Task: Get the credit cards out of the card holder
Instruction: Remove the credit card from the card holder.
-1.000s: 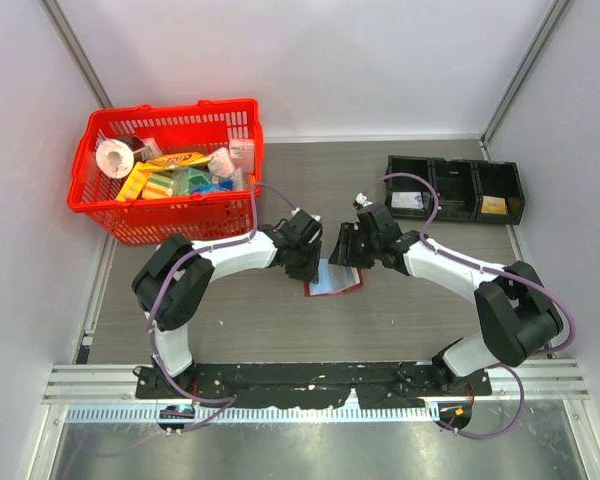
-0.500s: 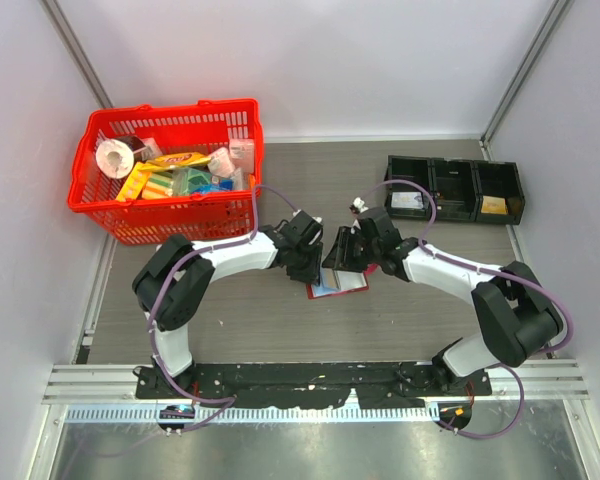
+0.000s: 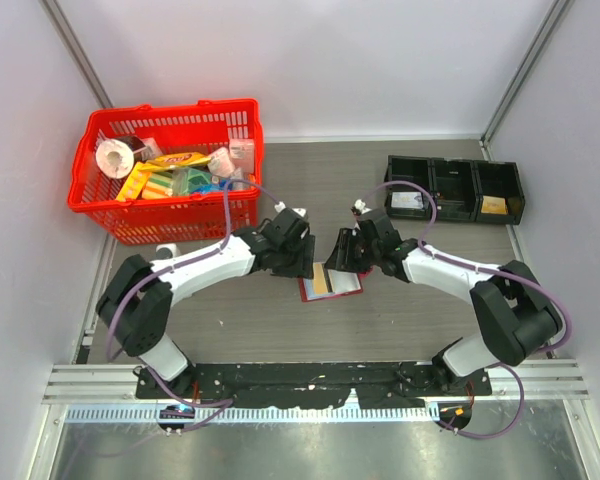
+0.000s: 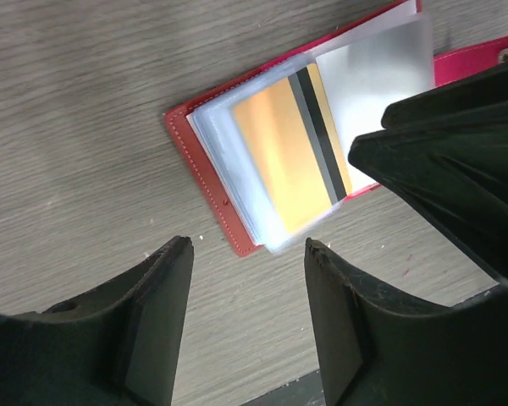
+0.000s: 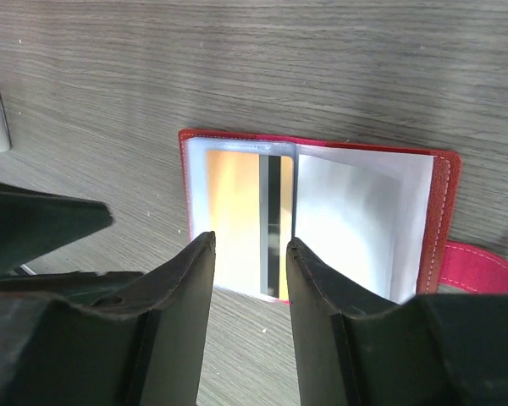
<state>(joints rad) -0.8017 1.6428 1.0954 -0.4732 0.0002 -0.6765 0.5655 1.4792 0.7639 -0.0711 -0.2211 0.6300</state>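
Note:
The red card holder (image 3: 307, 291) lies spread open on the table between my two grippers. A tan/gold card with a black stripe (image 3: 325, 283) sits in its left clear pocket, and a pale whitish sleeve (image 5: 356, 216) is on the right. It also shows in the left wrist view (image 4: 212, 182), with the gold card (image 4: 284, 156) and the snap tab (image 4: 483, 63). My left gripper (image 3: 298, 262) is open and empty, just left of the holder. My right gripper (image 5: 250, 241) is open and empty, its fingers over the gold card's (image 5: 233, 211) near edge.
A big red basket (image 3: 95, 205) full of groceries stands at the back left. A black three-compartment tray (image 3: 455, 165) stands at the back right, with a whitish card (image 3: 408, 200) and a tan card (image 3: 494, 205) in it.
My left arm has risen a little, still beside the holder. The holder's top page has changed from pale bluish to the gold card. My right gripper has barely moved.

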